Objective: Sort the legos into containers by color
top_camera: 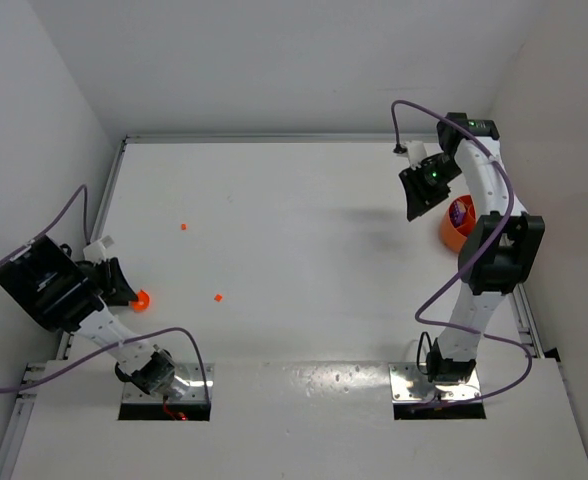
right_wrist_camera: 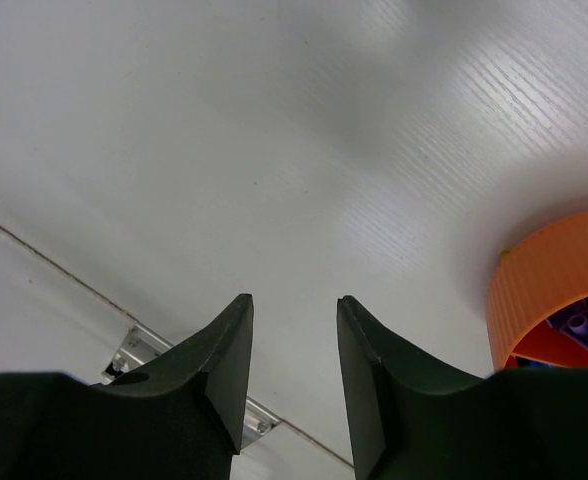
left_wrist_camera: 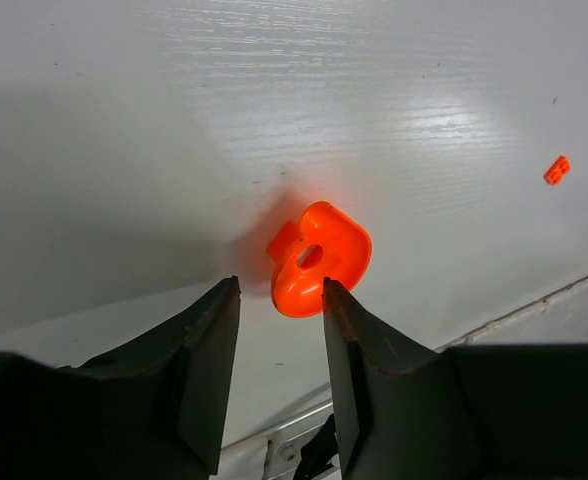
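The left gripper (left_wrist_camera: 280, 288) is hovering low over the white table (left_wrist_camera: 274, 100), its jaws partly apart and holding nothing. An orange plastic piece (left_wrist_camera: 319, 258) is lying just beyond the fingertips, ahead of the gap but offset toward the right-hand finger. The likely risk is that finger coming down on the piece instead of beside it, sending it skidding away. A tiny orange brick (left_wrist_camera: 556, 170) is lying well apart. The right gripper (right_wrist_camera: 294, 305), jaws apart and empty, is hanging near the orange bowl (right_wrist_camera: 554, 270).
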### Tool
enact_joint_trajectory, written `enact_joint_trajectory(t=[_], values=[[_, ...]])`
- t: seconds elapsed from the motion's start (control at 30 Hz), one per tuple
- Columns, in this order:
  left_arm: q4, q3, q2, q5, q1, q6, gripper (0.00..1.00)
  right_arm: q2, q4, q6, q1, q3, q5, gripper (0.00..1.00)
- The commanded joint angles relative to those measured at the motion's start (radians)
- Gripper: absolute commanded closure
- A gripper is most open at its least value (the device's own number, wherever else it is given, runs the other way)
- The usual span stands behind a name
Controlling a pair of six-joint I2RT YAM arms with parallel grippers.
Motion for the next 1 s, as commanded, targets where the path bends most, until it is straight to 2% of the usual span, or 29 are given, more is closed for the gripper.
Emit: enact_joint_trajectory(t=[0.0, 0.2, 0.3, 0.33, 0.43, 0.53, 0.67, 0.77, 0.87, 0.93, 0.97], values=[[0.018, 0.001, 0.032, 0.048, 0.013, 0.009, 0.57, -0.055, -0.019, 0.001, 0.008, 0.000, 0.008, 0.60], [0.018, 0.021, 0.085, 0.057, 0.013, 0.000, 0.59, -0.055, -0.019, 0.001, 0.008, 0.000, 0.008, 0.60], [0.018, 0.031, 0.099, 0.076, 0.013, 0.020, 0.65, -0.055, -0.019, 0.001, 0.008, 0.000, 0.008, 0.60], [0.009, 0.031, 0.099, 0.076, 0.013, 0.020, 0.67, -0.055, -0.019, 0.001, 0.008, -0.010, 0.008, 0.60], [0.009, 0.049, 0.124, 0.096, -0.019, 0.029, 0.83, -0.055, -0.019, 0.001, 0.008, -0.010, 0.008, 0.60], [0.009, 0.058, 0.106, 0.096, -0.055, 0.029, 0.90, -0.055, -0.019, 0.001, 0.008, -0.010, -0.001, 0.63], [0.009, 0.136, 0.058, 0.105, -0.161, -0.034, 0.94, -0.064, -0.019, 0.001, 0.008, -0.010, -0.013, 0.63], [0.029, 0.250, 0.026, 0.094, -0.291, -0.121, 0.97, -0.075, -0.019, 0.001, 0.008, 0.000, -0.050, 0.63], [0.038, 0.464, 0.042, 0.094, -0.476, -0.233, 0.98, -0.084, -0.030, 0.001, 0.008, 0.036, -0.132, 0.64], [0.047, 0.562, 0.067, 0.106, -0.552, -0.293, 1.00, -0.084, -0.039, 0.001, 0.008, 0.050, -0.183, 0.64], [0.048, 0.608, 0.079, 0.123, -0.626, -0.354, 1.00, -0.096, -0.050, 0.001, 0.017, 0.050, -0.238, 0.64]])
